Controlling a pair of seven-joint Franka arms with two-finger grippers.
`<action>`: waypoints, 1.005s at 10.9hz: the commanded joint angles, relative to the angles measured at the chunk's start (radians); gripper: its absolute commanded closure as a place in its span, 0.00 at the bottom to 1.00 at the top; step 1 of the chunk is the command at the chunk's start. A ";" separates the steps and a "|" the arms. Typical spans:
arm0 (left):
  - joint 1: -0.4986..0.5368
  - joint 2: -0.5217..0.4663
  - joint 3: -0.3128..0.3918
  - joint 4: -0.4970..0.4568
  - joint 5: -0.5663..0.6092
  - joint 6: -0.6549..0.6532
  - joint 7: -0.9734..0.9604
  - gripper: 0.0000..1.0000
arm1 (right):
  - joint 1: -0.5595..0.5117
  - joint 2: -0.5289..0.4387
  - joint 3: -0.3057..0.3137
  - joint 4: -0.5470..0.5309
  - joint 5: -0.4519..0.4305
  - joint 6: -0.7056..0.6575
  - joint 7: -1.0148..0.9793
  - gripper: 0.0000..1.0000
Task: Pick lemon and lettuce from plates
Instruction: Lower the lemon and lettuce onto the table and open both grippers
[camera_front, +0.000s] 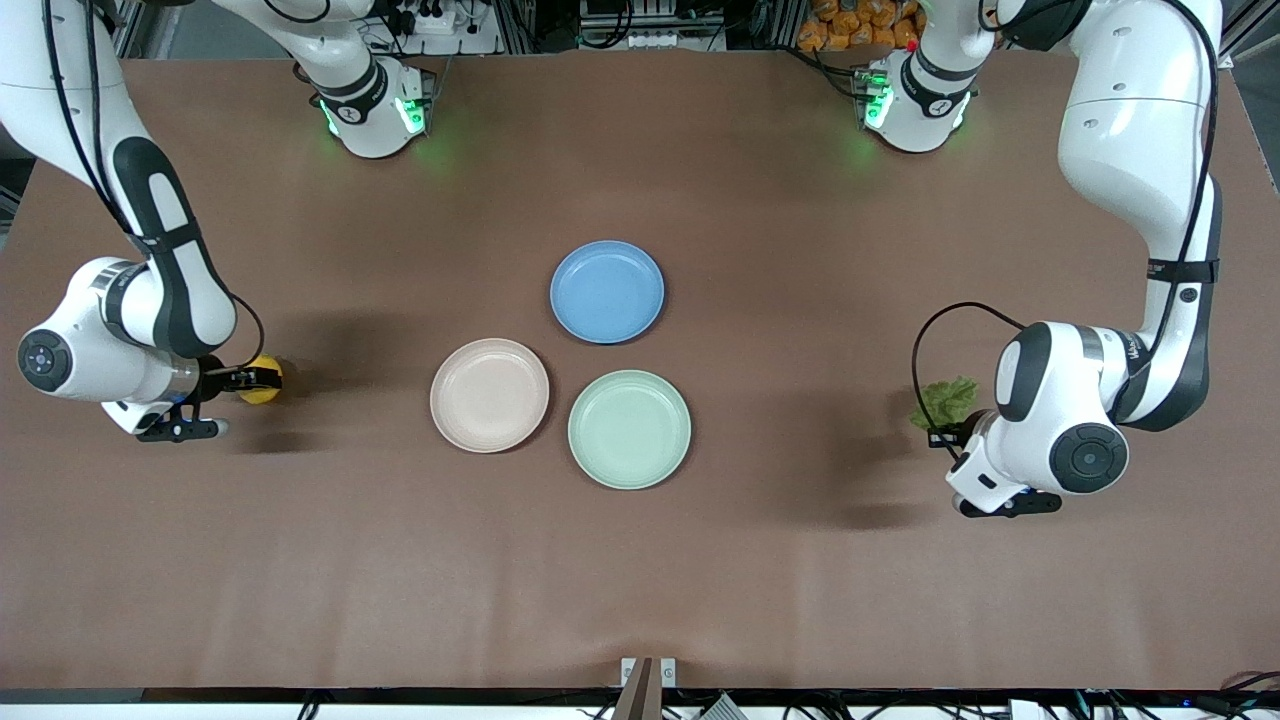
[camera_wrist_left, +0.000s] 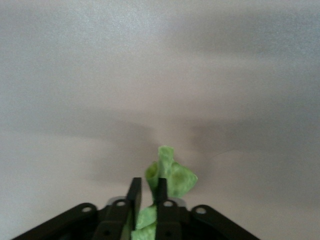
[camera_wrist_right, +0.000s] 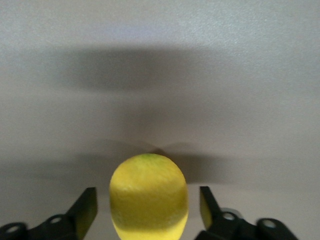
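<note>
- Front view: the counter (camera_front: 640, 560) carries three bare plates; the beige-pink plate (camera_front: 489, 395) and mint plate (camera_front: 629, 429) sit nearest the camera, so both items seem already taken off.
- Right arm, elbow bent, holds its pincer (camera_wrist_right: 148, 209) low at its own end; the fingers stand apart from the lemon (camera_wrist_right: 149, 196), apparently released.
- Left arm, folded low likewise; left pincer (camera_wrist_left: 147, 192) is nearly closed, the lettuce (camera_wrist_left: 172, 177) between its fingers.

The front view is evenly and brightly lit from above; soft shadows are cast on the brown table (camera_front: 640, 560) beside each arm, and green glow is spread at the upper edge. Both wrist views are washed out and pale (the tabletop reads grey), with blurred dark bands of shadow
</note>
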 joint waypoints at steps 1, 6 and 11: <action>-0.006 -0.018 -0.006 -0.011 0.008 -0.010 0.020 0.00 | -0.046 -0.003 0.015 0.014 0.019 -0.011 -0.016 0.00; 0.002 -0.047 -0.016 0.000 0.007 -0.010 0.039 0.00 | -0.048 -0.038 0.012 0.112 0.020 -0.211 -0.004 0.00; 0.031 -0.130 -0.009 0.000 -0.102 -0.008 0.025 0.00 | -0.045 -0.188 0.048 0.140 0.022 -0.391 -0.002 0.00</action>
